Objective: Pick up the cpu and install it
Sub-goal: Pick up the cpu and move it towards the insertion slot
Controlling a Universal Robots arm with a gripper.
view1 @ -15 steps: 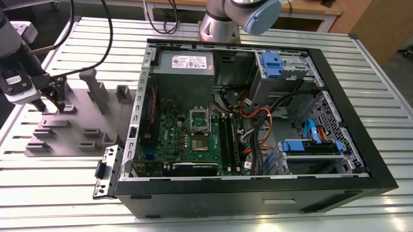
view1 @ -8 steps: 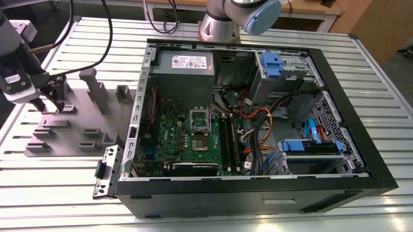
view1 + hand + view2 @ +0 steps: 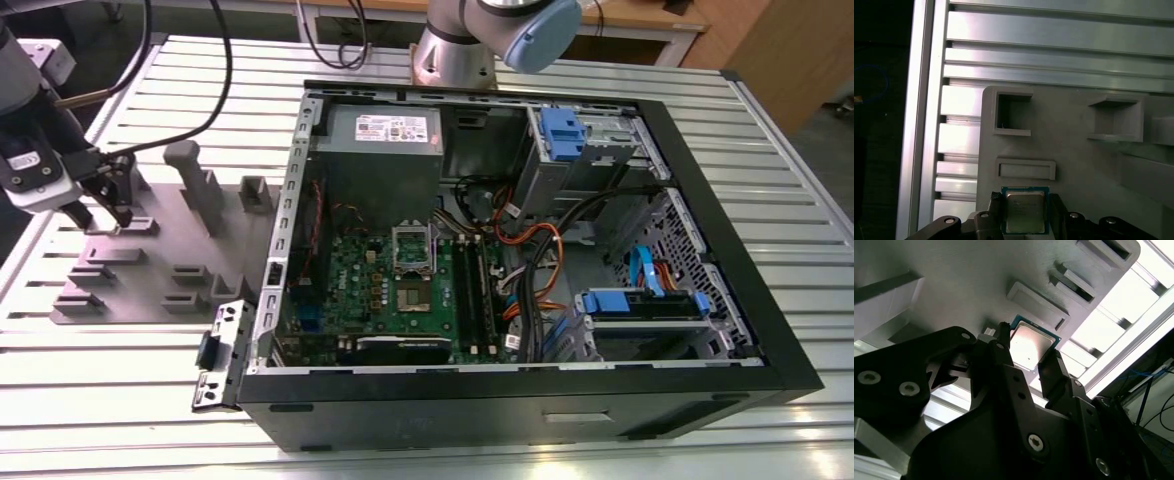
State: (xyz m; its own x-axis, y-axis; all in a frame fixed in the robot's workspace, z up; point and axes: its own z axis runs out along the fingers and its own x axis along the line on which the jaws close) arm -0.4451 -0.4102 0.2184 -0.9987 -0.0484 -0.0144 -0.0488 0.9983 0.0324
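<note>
The cpu (image 3: 1030, 342) is a small square chip with a silvery top and a green-gold rim. It lies flat against the grey fixture plate (image 3: 160, 290) at the exterior view's left. My gripper (image 3: 104, 215) is down on that plate. In both wrist views its two black fingers (image 3: 1053, 371) stand one on each side of the cpu (image 3: 1024, 210), against its opposite edges. The gripper (image 3: 1024, 216) looks shut on the chip. The motherboard socket (image 3: 411, 250) sits inside the open computer case (image 3: 534, 400), well away from the gripper.
The fixture plate carries upright posts (image 3: 203, 180) and several raised pockets (image 3: 1013, 116) around the gripper. The case wall (image 3: 287, 200) rises just beyond the plate. Cables (image 3: 527, 240), drive bays (image 3: 641, 305) and a grey power supply (image 3: 384, 130) crowd the case interior. A slatted aluminium table (image 3: 120, 410) lies underneath.
</note>
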